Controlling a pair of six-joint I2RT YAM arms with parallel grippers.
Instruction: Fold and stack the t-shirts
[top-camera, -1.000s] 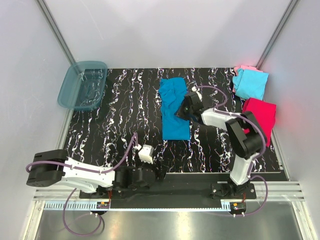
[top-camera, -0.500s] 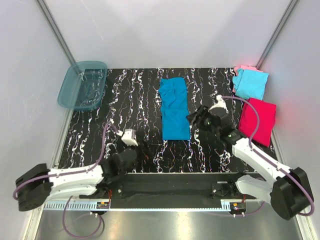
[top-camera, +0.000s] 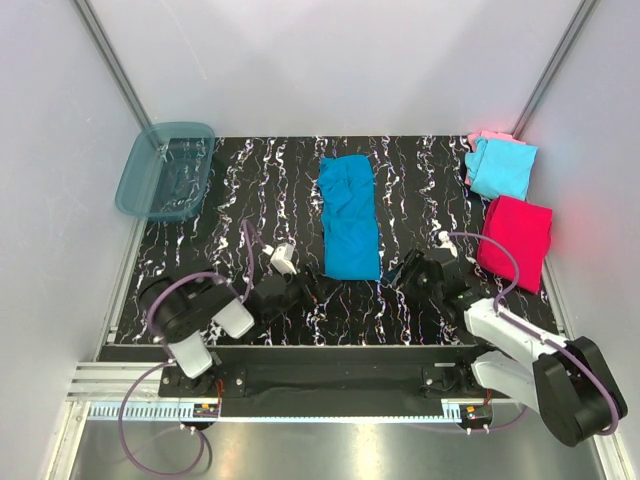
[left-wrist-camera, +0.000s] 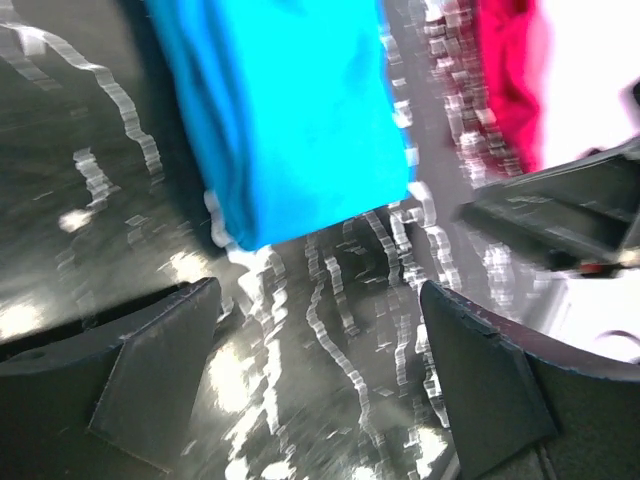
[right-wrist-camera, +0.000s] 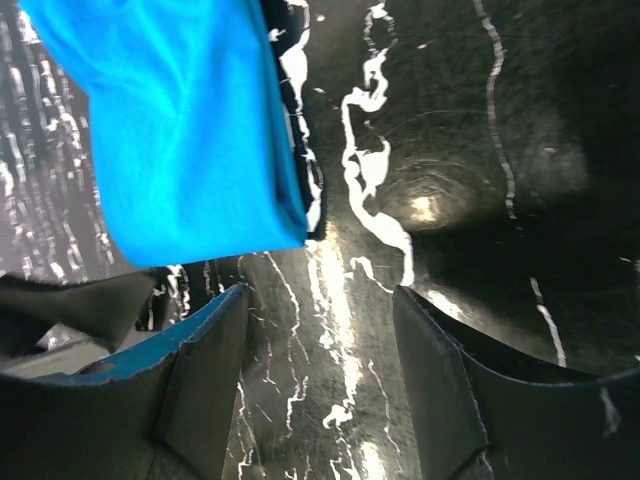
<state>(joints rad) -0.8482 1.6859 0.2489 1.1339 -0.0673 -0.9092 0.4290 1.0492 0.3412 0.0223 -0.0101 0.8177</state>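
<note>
A large teal-blue t-shirt (top-camera: 349, 217) lies folded into a long strip down the middle of the black marbled table (top-camera: 250, 200). Its near end shows in the left wrist view (left-wrist-camera: 280, 110) and the right wrist view (right-wrist-camera: 180, 130). My left gripper (top-camera: 308, 292) (left-wrist-camera: 315, 335) sits low just left of that near end, open and empty. My right gripper (top-camera: 410, 272) (right-wrist-camera: 315, 345) sits just right of it, also open and empty. A light cyan t-shirt (top-camera: 500, 168) lies on a pale pink one (top-camera: 487, 136) at the far right. A magenta-red t-shirt (top-camera: 517, 238) (left-wrist-camera: 505, 70) lies nearer.
A translucent teal plastic tub (top-camera: 165, 170) stands at the far left corner, overhanging the table's edge. Grey walls close in the left, back and right sides. The arms' mounting rail (top-camera: 330, 365) runs along the near edge.
The right gripper has let go of the teal-blue shirt, opened and drawn back toward the near edge. The left arm has swung in toward the shirt's near left corner.
</note>
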